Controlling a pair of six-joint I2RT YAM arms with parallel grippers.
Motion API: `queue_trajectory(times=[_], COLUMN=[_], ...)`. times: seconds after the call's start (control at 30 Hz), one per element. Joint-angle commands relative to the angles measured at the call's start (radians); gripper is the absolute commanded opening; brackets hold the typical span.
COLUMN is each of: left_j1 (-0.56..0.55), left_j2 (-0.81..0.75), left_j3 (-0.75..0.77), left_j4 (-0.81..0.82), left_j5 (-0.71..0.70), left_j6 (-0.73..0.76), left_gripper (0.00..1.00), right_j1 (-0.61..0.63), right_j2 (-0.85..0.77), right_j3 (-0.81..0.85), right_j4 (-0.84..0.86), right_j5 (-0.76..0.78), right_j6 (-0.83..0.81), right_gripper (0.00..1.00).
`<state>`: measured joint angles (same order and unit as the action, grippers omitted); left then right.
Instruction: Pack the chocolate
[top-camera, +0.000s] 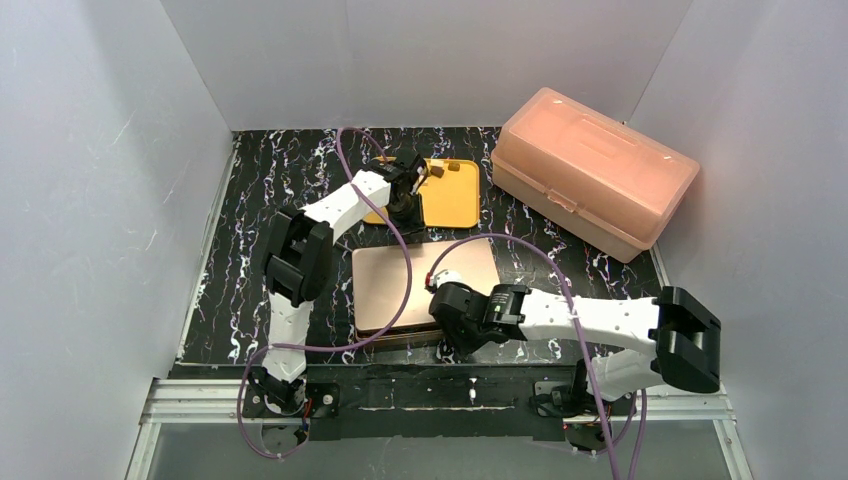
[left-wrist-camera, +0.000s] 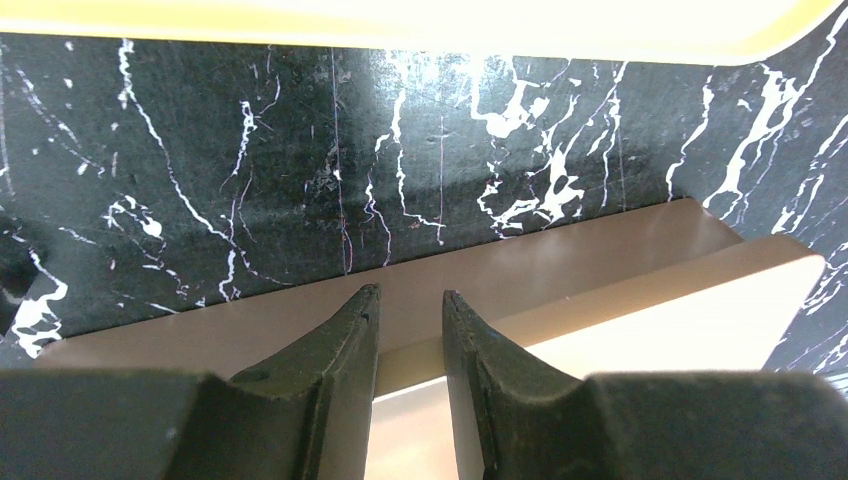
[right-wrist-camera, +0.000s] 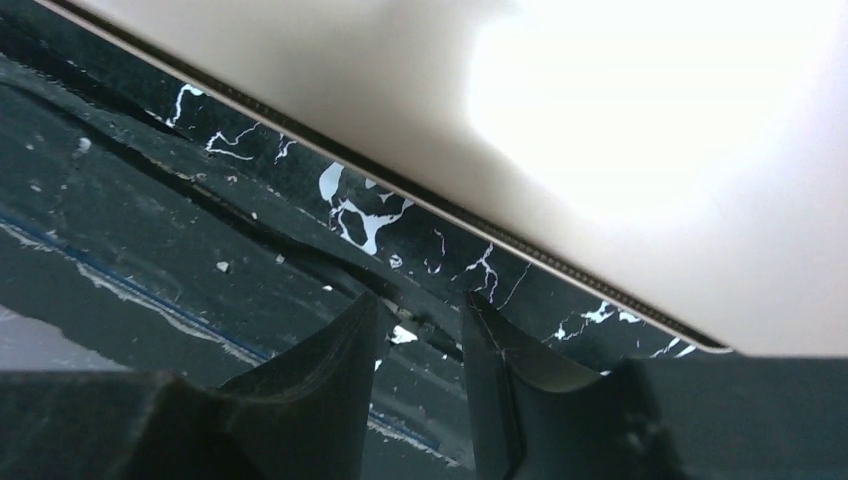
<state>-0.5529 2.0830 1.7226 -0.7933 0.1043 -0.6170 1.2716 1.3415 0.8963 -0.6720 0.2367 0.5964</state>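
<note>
left pincer (left-wrist-camera: 410, 300): we see it slightly parted, empty, at the rose-gold box (left-wrist-camera: 620, 270) edge | right pincer (right-wrist-camera: 420, 308): parted too, nothing in it; chocolate (top-camera: 440, 172) sits on yellow tray (top-camera: 455, 200)

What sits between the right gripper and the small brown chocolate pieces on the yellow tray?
Between the right gripper and the brown chocolate pieces lies a flat rose-gold rectangular box, seen in the top view.

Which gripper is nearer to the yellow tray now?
Left. The left gripper is beside the yellow tray, at its near edge. The right gripper is far from it, by the near edge of the flat pink box.
</note>
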Motion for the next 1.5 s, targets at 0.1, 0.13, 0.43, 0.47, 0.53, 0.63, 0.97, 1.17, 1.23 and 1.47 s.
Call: queue_trajectory(times=[0.1,0.13,0.43,0.47,0.53,0.63,0.97,1.17,1.23,1.47], left_j1=[-0.004,-0.004,-0.004,-0.004,-0.004,-0.004,-0.004,-0.004,-0.004,-0.004], left_j2=[0.023,0.026,0.038,0.035,0.027,0.014,0.017,0.02,0.018,0.013], left_j3=[0.035,0.038,0.047,0.045,0.04,0.032,0.059,0.072,0.07,0.066], left_j4=[-0.042,-0.045,-0.068,-0.07,-0.071,-0.071,-0.106,-0.116,-0.116,-0.111], left_j5=[0.053,0.058,0.095,0.1,0.107,0.118,0.111,0.117,0.116,0.114], left_j6=[0.038,0.041,0.077,0.079,0.086,0.1,0.158,0.184,0.187,0.187], left_gripper=[0.28,0.28,0.28,0.28,0.28,0.28,0.28,0.27,0.27,0.26], right_j1=[0.043,0.049,0.081,0.083,0.087,0.091,0.1,-0.114,-0.225,-0.507], right_j2=[0.075,0.086,0.168,0.175,0.185,0.199,0.041,-0.157,-0.217,-0.219], right_j3=[0.053,0.056,0.094,0.1,0.112,0.128,0.143,0.153,0.151,0.105], right_j4=[0.077,0.077,0.056,0.055,0.053,0.05,-0.026,-0.174,-0.176,-0.133], right_j5=[0.067,0.075,0.168,0.174,0.184,0.189,0.062,-0.094,-0.143,-0.315], right_j6=[-0.093,-0.099,-0.146,-0.149,-0.155,-0.16,-0.127,-0.051,-0.058,-0.055], right_gripper=[0.43,0.42,0.4,0.4,0.4,0.4,0.66,0.84,0.88,0.9])
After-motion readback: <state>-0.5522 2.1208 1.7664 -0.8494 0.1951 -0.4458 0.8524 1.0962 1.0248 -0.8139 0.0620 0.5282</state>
